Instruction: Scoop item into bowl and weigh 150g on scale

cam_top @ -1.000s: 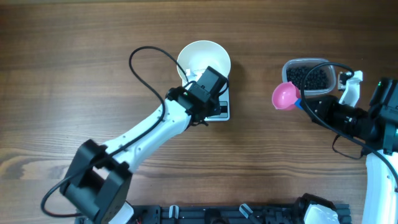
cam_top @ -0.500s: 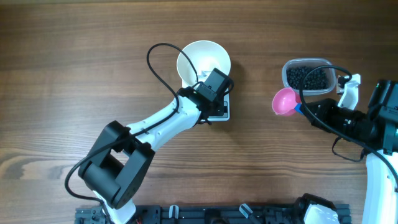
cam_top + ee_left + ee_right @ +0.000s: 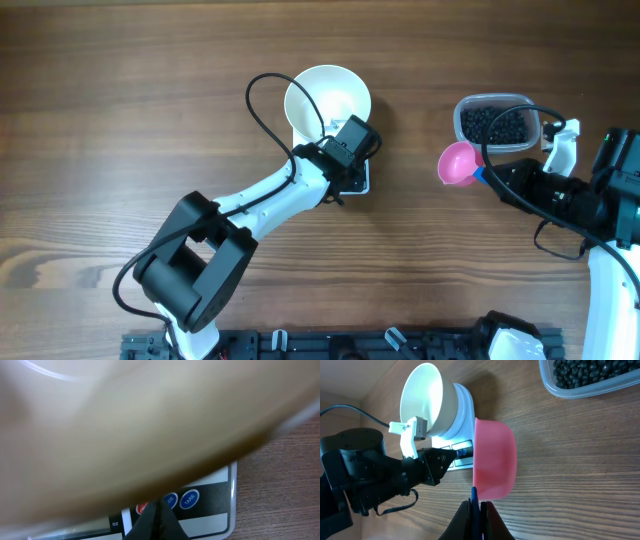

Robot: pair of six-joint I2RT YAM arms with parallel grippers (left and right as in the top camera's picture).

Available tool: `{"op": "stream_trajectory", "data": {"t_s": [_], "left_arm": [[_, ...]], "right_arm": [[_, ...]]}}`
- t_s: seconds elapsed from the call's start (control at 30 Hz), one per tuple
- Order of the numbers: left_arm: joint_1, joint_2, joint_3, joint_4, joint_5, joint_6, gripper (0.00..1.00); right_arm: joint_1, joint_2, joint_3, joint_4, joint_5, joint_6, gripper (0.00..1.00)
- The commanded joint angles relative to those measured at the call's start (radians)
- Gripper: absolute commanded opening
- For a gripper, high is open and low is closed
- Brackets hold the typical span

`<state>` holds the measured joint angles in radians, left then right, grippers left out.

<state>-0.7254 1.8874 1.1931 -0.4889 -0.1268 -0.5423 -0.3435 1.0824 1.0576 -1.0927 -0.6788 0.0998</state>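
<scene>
Here my left gripper (image 3: pixel 157 520), fingers together, is pointing at the scale's (image 3: pixel 215 510) buttons beside "TARE" (image 3: pixel 189 499), under the bowl (image 3: pixel 327 95). My right gripper (image 3: pixel 476 510) is clamping the scoop (image 3: pixel 494 460) near the beans (image 3: pixel 495 124) in the tub (image 3: pixel 461 112).

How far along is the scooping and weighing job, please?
Done: the deep round white bowl sits on the white rectangular scale. In hand: the left pincer, shut, points at the scale's front buttons, while the right pincer grips the empty pink plastic scoop beside the clear tub of small black beans. Remaining: all scooping and weighing; the bowl is empty.
</scene>
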Motion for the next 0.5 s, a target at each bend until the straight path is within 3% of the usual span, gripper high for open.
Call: {"op": "stream_trajectory", "data": {"t_s": [0.0, 0.47], "left_arm": [[-0.002, 0.014, -0.002, -0.002, -0.024, 0.01, 0.04], [-0.001, 0.028, -0.002, 0.001, -0.05, -0.027, 0.04]], "right_arm": [[-0.004, -0.012, 0.023, -0.002, 0.006, -0.018, 0.04], [-0.004, -0.012, 0.023, -0.009, 0.006, -0.018, 0.04]]}}
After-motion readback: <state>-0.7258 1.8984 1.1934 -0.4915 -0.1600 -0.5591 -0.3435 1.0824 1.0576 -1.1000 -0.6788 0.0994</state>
